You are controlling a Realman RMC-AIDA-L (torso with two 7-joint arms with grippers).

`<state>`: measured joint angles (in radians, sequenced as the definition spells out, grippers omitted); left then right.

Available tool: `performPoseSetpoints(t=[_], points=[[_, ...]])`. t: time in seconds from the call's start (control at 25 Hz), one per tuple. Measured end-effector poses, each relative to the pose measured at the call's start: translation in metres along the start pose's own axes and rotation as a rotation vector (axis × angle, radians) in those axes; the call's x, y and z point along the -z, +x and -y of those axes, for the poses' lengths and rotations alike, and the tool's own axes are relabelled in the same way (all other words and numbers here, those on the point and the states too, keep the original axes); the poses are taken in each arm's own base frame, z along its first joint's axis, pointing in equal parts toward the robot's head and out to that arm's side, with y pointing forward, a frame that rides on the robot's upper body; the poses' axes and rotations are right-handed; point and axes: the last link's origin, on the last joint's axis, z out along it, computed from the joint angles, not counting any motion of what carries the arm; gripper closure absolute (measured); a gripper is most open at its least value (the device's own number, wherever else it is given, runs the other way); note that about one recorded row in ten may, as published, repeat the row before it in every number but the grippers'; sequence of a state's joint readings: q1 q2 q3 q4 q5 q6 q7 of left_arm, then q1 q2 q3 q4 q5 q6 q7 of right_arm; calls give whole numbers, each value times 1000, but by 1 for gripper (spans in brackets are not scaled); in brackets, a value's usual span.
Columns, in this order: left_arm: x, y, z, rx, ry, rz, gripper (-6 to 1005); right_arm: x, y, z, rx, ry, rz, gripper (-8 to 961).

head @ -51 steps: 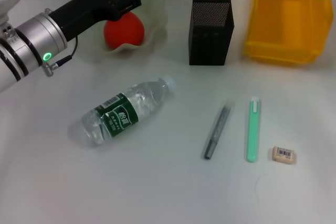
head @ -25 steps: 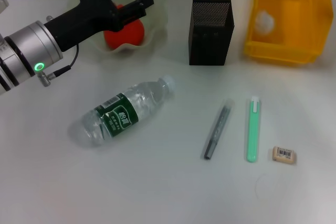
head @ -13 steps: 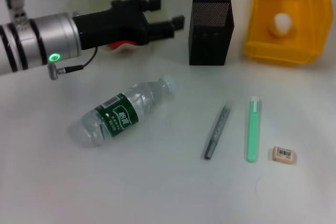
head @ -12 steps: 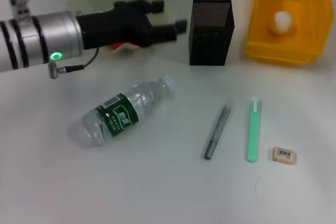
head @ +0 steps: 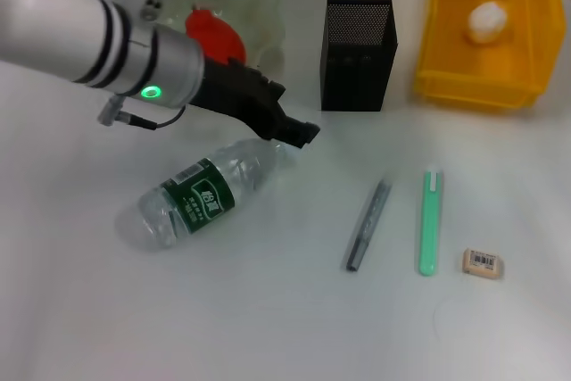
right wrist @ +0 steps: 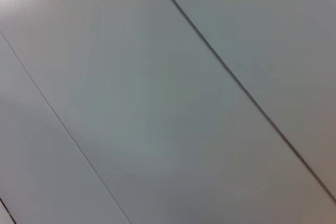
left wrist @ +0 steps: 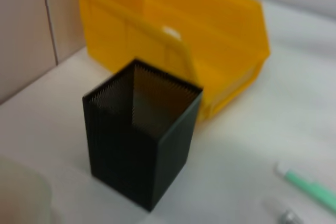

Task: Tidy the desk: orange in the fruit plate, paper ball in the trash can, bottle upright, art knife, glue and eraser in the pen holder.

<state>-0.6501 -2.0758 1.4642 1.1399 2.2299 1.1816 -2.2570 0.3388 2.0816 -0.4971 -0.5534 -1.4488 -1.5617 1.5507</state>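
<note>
My left gripper point(head: 290, 131): it hangs low over the desk, right at the cap end of the bottle. From my head camera the black fingers overlap, so I cannot tell whether they are spread or pressed together.
My right gripper: out of sight; its wrist camera shows only a plain grey panelled surface.
Bottle point(head: 201, 194): on its side on the white desk point(head: 268, 318), cap end toward my left fingers, base toward the near left.
Orange point(head: 214, 33): in the plate, partly hidden behind my left arm.
Plate point(head: 263, 15): at the far left of the desk, pale green and see-through, behind my forearm.
Paper ball point(head: 487, 20): inside the bin, on its floor.
Bin point(head: 482, 69): bright yellow, at the far right, just beside the mesh cup.
Mesh cup point(head: 358, 53): upright between the plate and the bin; my left wrist camera looks down into its open top.
Grey pen-like stick point(head: 368, 226): flat on the desk, right of the bottle.
Green stick point(head: 430, 220): flat, near the grey one and roughly parallel to it.
Eraser point(head: 483, 262): lies just right of the green stick's near end, barcode sticker up.
</note>
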Motion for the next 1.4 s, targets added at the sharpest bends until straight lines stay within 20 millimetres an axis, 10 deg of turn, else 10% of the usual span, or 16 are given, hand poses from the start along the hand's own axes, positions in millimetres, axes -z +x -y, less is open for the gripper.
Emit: performPoseSetpoints(t=[1.4], points=[[-53,-11,-16,-154,165,213,246,13,18,4,-24,41,2,272]])
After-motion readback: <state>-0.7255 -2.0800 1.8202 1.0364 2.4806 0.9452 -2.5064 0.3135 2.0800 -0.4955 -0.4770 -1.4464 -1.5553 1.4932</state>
